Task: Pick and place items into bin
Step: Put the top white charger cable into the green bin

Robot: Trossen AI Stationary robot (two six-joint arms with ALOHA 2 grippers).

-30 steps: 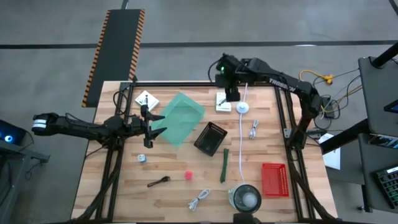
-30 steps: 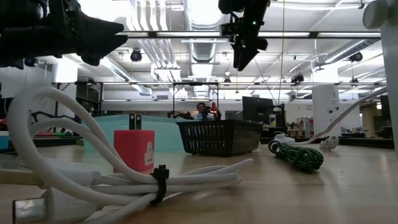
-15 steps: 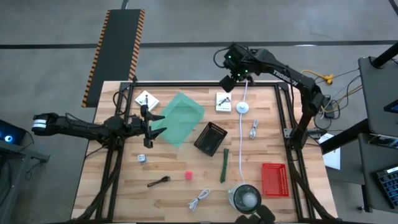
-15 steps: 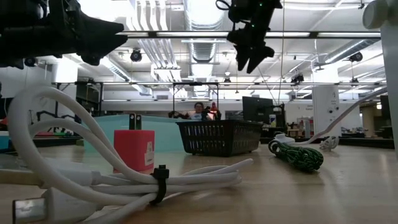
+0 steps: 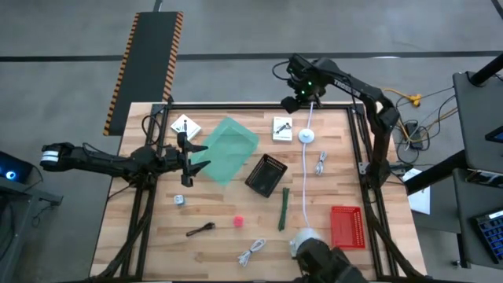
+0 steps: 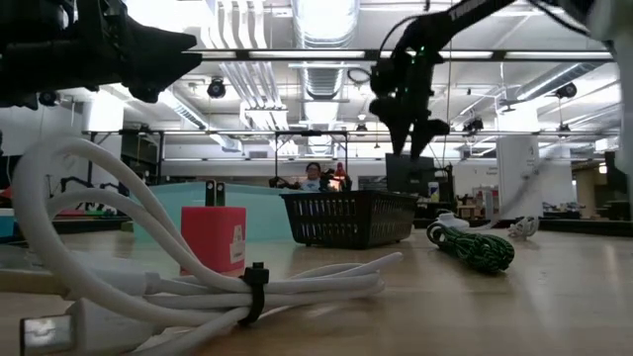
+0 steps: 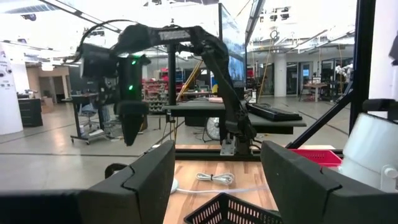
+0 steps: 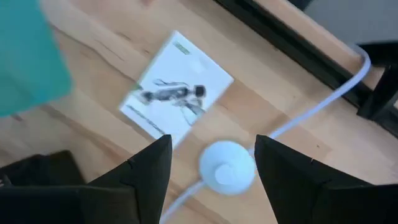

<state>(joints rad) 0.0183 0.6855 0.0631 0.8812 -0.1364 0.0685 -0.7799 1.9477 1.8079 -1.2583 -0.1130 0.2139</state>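
My right gripper [image 5: 292, 102] hangs open, fingers pointing down, over the table's far edge, above a white printed card [image 8: 177, 93] and the cord's round puck [image 8: 227, 167]. My left gripper [image 5: 192, 157] waits open and level at the teal bin's [image 5: 228, 149] left side. Lying flat on the wood are a second card [image 5: 185, 126], two coiled cables [image 5: 321, 163] [image 5: 251, 253], the dark green cord bundle, the pink plug charger, the brown utensil [image 5: 201, 229] and the small light-blue and white cube.
A black basket [image 5: 266, 174] stands mid-table and a red basket [image 5: 347, 226] near the right edge. The long white cord [image 5: 304, 181] runs from the puck toward the near edge. A dark shape [image 5: 330, 266] reaches in at the near edge over the white lamp [image 5: 303, 239].
My right gripper has shifted from over the card toward the table's far edge, rolled about its own axis and sunk lower, staying open. At the near edge a dark shape has come in over the lamp.
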